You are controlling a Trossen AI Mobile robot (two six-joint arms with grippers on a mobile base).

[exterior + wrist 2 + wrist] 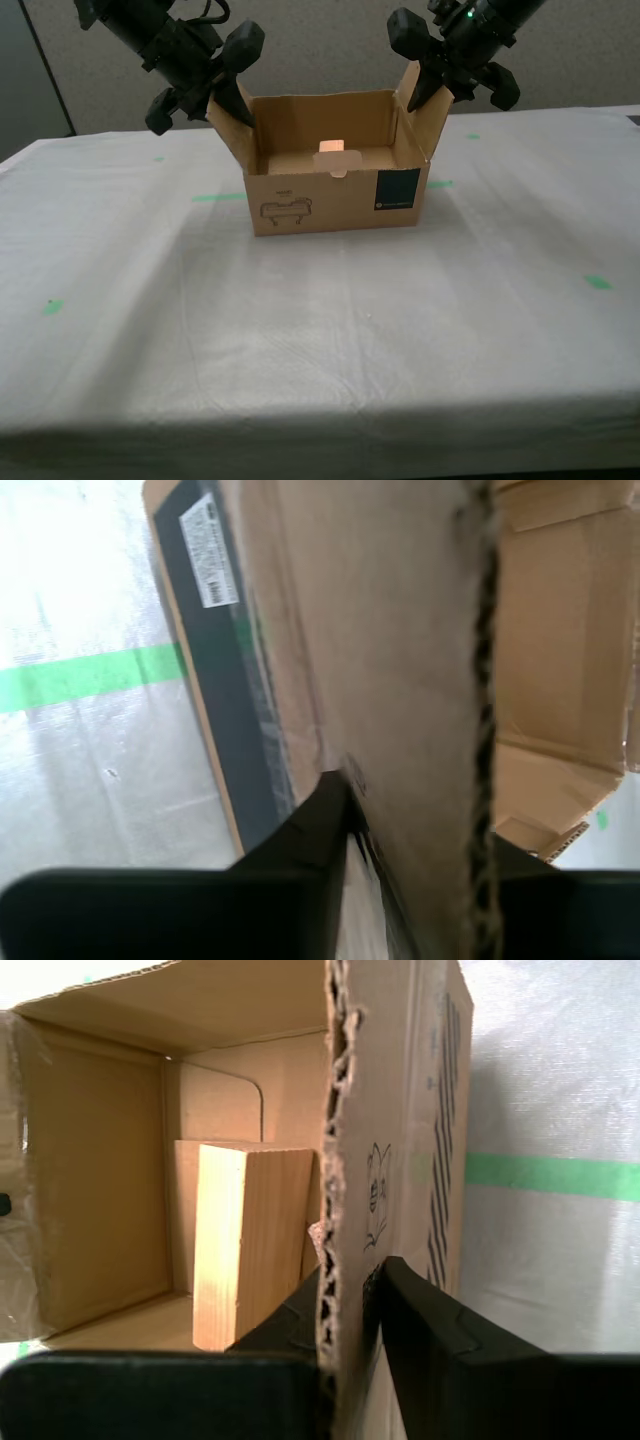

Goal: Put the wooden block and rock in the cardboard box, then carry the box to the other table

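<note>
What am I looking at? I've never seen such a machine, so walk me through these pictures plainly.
I am a robot with two arms. One picture comes from a camera facing me; the other two come from cameras on my grippers. A cardboard box stands on a table draped in white cloth with green tape marks. My first gripper, at the exterior view's left, has its jaws shut on one side flap; my second gripper pinches the opposite flap. A wooden block stands inside.

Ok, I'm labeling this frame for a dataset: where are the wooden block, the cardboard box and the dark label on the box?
wooden block point(250, 1245): first wrist view, its pale grained face.
cardboard box point(320, 205): exterior view, front wall.
dark label point(398, 189): exterior view, its middle, on the box front.
</note>
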